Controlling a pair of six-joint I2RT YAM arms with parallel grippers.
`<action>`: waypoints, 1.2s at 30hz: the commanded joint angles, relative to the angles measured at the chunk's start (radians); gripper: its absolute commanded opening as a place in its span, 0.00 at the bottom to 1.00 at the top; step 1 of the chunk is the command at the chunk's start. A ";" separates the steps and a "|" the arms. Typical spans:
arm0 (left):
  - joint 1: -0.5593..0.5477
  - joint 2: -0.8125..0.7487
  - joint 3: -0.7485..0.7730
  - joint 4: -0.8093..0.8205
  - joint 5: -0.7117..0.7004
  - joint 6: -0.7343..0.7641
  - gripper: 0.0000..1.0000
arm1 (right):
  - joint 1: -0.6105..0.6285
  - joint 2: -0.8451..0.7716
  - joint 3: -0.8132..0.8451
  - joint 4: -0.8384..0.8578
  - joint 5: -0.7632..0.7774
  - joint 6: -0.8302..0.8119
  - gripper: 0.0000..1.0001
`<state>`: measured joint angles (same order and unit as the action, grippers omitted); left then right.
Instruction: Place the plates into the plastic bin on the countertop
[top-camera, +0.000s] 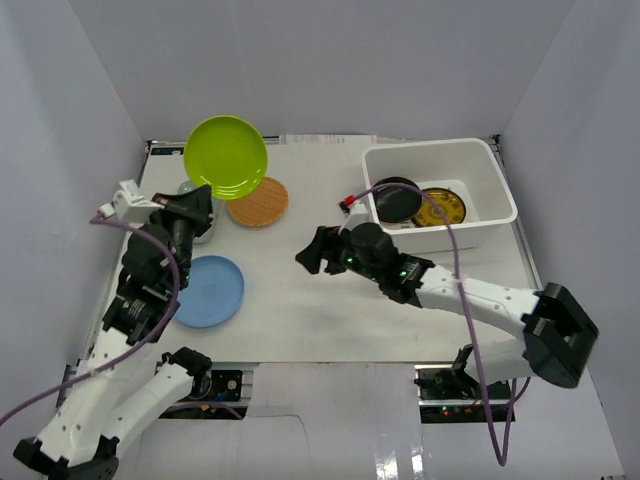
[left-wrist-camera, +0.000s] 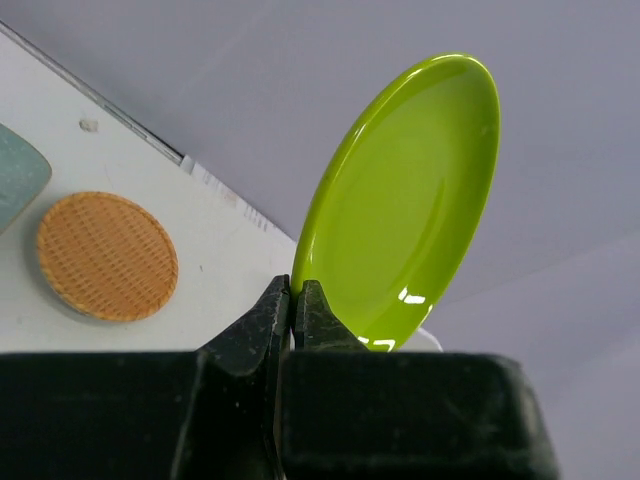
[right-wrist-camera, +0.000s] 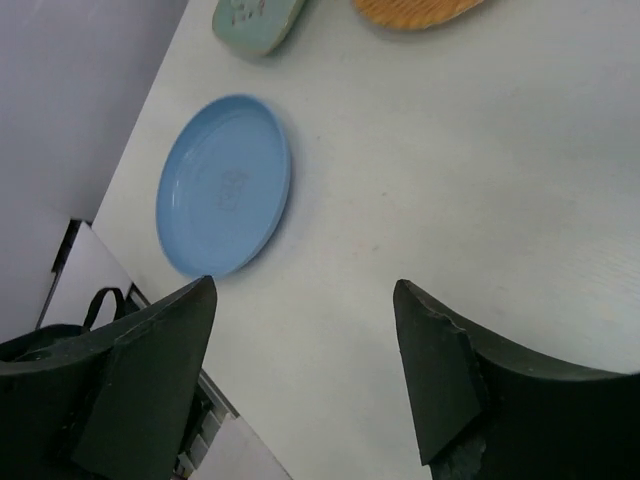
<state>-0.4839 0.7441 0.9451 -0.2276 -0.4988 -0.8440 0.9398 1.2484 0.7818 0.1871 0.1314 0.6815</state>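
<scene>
Status: left gripper (top-camera: 195, 210) is pinched narrow on the rim of the lime green plate (top-camera: 226, 157). The wrist view shows both jaws clamped on the lower edge (left-wrist-camera: 293, 295), with the plate (left-wrist-camera: 410, 200) standing up off the table, tilted, its face showing to the overhead camera.

Key relation: the plastic bin (top-camera: 470, 232) sits at roughly 3 o'clock from the held plate in the top view, well apart, across the countertop (top-camera: 330, 300). The bin's long axis runs 9-to-3. It's on the right arm's side, so the left arm has the long reach. My read: the next move is a carry toward 3 o'clock, then a drop over the rim.

Bin contents: a black plate (top-camera: 398, 200) toward 9 o'clock and an amber plate (top-camera: 445, 207) beside it. Looks like little free floor, so the green one probably lands on top.

Right gripper (top-camera: 318, 250) is wide open, holding nothing, and hangs mid-table. The light blue plate (top-camera: 208, 290) lies at about 9 o'clock from it, flat.

Also flat on the table: the woven tan plate (top-camera: 262, 203) just beside the green one, and the pale teal plate (right-wrist-camera: 258, 20) near the tan one.

Green plate: glossy, round, shallow, with a thin rim, so the grip may be slippery.
</scene>
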 joint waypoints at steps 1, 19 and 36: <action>0.004 -0.081 0.026 -0.136 -0.072 0.049 0.00 | 0.115 0.204 0.123 0.066 -0.048 -0.008 0.78; 0.002 -0.207 0.087 -0.204 0.195 0.065 0.00 | 0.249 0.979 0.749 -0.098 -0.009 0.036 0.21; 0.004 -0.082 0.133 0.025 0.646 -0.075 0.00 | -0.244 -0.174 0.197 -0.156 0.304 -0.275 0.08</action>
<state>-0.4808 0.6140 1.0668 -0.3115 -0.0067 -0.8593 0.8379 1.2221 1.0279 0.0620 0.3435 0.4915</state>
